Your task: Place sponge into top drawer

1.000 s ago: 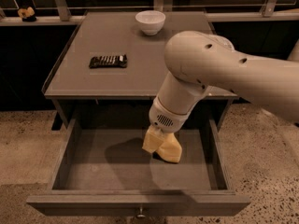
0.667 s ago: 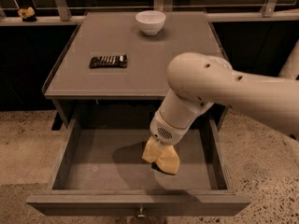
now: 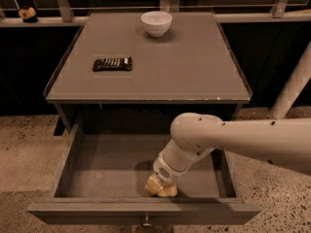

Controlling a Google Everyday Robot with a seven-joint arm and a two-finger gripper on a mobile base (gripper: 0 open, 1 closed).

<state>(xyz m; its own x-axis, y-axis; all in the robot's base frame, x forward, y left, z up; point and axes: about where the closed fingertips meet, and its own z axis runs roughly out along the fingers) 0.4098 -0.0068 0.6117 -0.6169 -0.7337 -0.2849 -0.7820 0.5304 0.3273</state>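
Note:
The top drawer [image 3: 104, 166] is pulled wide open below the table, its round knob [image 3: 146, 223] at the front. My gripper [image 3: 161, 187] reaches down into the drawer, low over its floor near the front wall, right of centre. It is shut on the pale yellow sponge [image 3: 168, 192], which is mostly hidden by the gripper's own yellow fingers, at or just above the drawer bottom. The white arm [image 3: 233, 140] comes in from the right and hides the drawer's right part.
On the grey table top [image 3: 184, 67] lie a black ribbed bar [image 3: 112, 63] at the left and a white bowl [image 3: 156, 23] at the back. A railing runs behind. A white post [image 3: 294, 84] stands at the right. The floor is speckled stone.
The arm has lowered and moved toward the drawer's front, carrying the sponge down close to the drawer bottom. Bar and bowl have not moved.

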